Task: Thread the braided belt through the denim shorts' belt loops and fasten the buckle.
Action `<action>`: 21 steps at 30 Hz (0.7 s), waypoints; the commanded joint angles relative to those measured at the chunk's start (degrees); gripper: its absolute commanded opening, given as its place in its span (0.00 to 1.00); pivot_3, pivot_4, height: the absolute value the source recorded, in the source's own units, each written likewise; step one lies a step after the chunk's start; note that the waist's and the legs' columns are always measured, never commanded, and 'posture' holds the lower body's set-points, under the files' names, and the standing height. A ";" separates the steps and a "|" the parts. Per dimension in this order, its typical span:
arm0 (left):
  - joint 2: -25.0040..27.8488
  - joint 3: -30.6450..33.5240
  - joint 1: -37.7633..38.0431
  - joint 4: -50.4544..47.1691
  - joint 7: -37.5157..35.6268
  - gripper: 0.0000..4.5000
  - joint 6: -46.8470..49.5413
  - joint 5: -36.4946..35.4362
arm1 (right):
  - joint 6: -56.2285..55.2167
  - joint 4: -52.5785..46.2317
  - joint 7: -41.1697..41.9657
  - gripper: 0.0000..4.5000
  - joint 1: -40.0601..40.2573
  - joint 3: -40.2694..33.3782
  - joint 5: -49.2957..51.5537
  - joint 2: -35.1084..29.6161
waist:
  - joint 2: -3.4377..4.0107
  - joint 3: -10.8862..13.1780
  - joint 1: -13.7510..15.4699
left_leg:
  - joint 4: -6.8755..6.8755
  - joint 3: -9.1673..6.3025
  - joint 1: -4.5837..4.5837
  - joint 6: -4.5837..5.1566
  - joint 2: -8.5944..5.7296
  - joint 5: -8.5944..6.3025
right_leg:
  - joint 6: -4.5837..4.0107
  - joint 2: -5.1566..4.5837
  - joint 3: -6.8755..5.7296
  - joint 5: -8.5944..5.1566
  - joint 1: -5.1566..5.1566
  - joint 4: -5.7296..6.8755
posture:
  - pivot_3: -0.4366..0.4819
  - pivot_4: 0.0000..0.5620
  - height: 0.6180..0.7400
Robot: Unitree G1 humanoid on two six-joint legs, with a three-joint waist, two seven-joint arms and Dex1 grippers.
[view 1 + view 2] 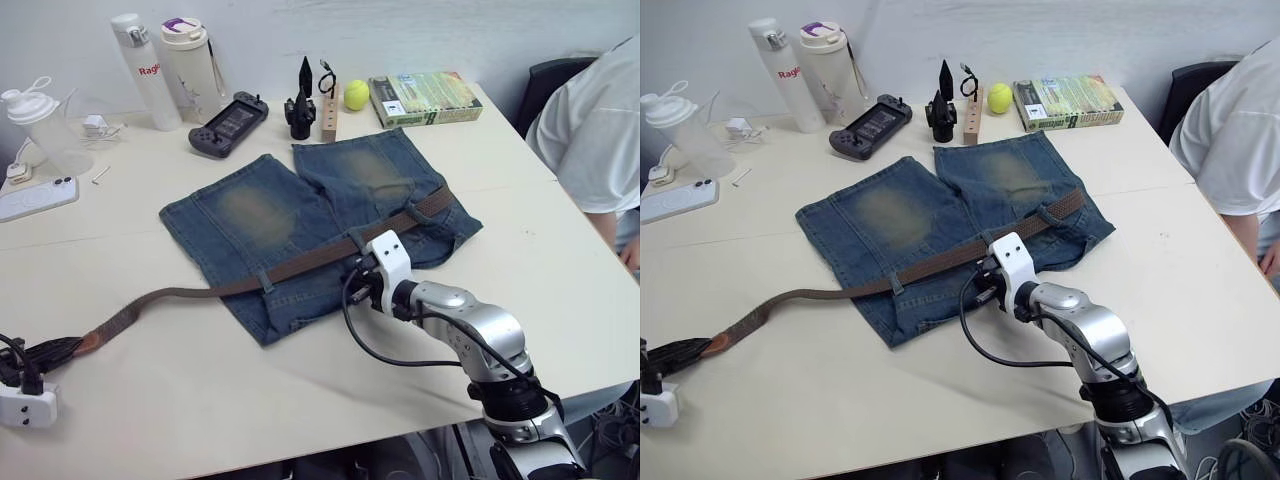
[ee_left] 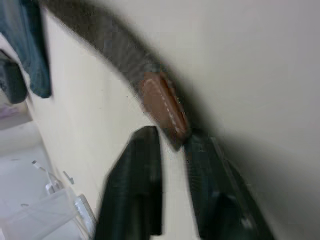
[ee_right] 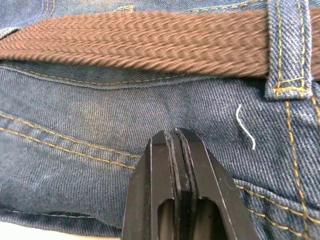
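From the head camera you see the denim shorts [image 1: 310, 225] spread flat in the middle of the pale table [image 1: 520, 200], legs pointing away from you and waistband nearest you. The braided belt [image 1: 300, 265] runs along that waistband, passing under the belt loops [image 1: 265, 281], and its long free part trails off the shorts to your left across the bare table. Its smooth leather end [image 1: 92, 340] lies near the table's front left corner, right at your left gripper [image 1: 40, 352]. Your right gripper [image 1: 352, 280] sits on the waistband just below the belt, near the middle of the shorts. Along the far edge of the table stand two bottles [image 1: 165, 68], a handheld game console [image 1: 228, 124], a yellow ball [image 1: 356, 94] and a book [image 1: 424, 97]; a phone [image 1: 36, 198] lies at the left, and a person in a white shirt [image 1: 595, 130] sits at the right.

In your left wrist view the two black fingers [image 2: 137, 190] stand apart, and the leather end [image 2: 162, 107] lies at their tips; whether they touch it you cannot tell through the blur.

In your right wrist view the fingers [image 3: 162, 190] are pressed together with nothing between them, tips resting over bare denim [image 3: 100, 115]. The woven belt [image 3: 135, 42] crosses just beyond them, tucked under one belt loop [image 3: 287, 47]
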 commanded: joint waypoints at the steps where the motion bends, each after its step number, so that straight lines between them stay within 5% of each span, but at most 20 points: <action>1: 1.36 -0.60 -0.42 1.05 -2.50 0.61 -4.54 -3.56 | 0.52 0.91 0.71 0.00 0.23 0.19 -0.34 0.33 | 0.00 0.00 -0.05 | 0.00 0.00 0.00 0.00 0.00 0.00 | 0.00 0.00 0.00 0.00 0.00 0.01 | 0.48 0.27 0.86; 5: 2.36 0.44 -2.45 -5.66 -13.73 0.99 -14.31 -19.17 | 0.59 1.93 1.02 0.00 -0.30 -0.72 -0.56 -0.01 | -0.05 -0.01 0.11 | 0.06 0.01 -0.01 0.00 -0.01 -0.01 | 0.00 -0.06 0.01 0.00 0.01 -0.02 | 0.48 0.27 0.86; 10: 10.56 -8.71 6.05 -37.04 -31.71 1.00 -4.39 -58.81 | 1.65 1.80 1.59 0.41 -1.07 -3.01 0.88 0.77 | -0.47 0.01 0.11 | 0.18 -0.15 -0.11 -0.01 0.03 -0.02 | -0.16 -0.20 0.13 0.09 0.05 -0.09 | 0.48 0.27 0.86; 12: 13.76 -9.78 9.73 -49.56 -37.84 1.00 1.83 -68.16 | 2.80 0.86 1.83 0.58 -1.72 -4.28 2.09 0.93 | -0.46 0.04 0.11 | 0.32 -0.18 -0.13 0.00 0.02 -0.02 | -0.16 -0.19 0.15 0.10 0.16 -0.17 | 0.48 0.27 0.86; 16: 14.74 -8.27 14.68 -63.87 -46.28 1.00 11.29 -77.65 | 6.31 -2.83 3.04 0.96 -2.73 -7.67 5.84 0.13 | -0.23 0.17 0.48 | 0.52 -0.13 -0.20 0.12 -0.04 0.00 | -0.09 0.02 0.16 0.14 0.24 -0.21 | 0.48 0.27 0.86; 21: 11.80 -3.76 17.66 -72.13 -52.65 1.00 20.78 -82.42 | 10.78 -7.48 5.59 0.99 -4.21 -13.19 11.81 -2.71 | -0.16 0.25 1.03 | 0.53 -0.13 -0.37 0.20 -0.10 0.04 | -0.05 0.29 0.14 0.16 0.12 -0.22 | 0.48 0.27 0.86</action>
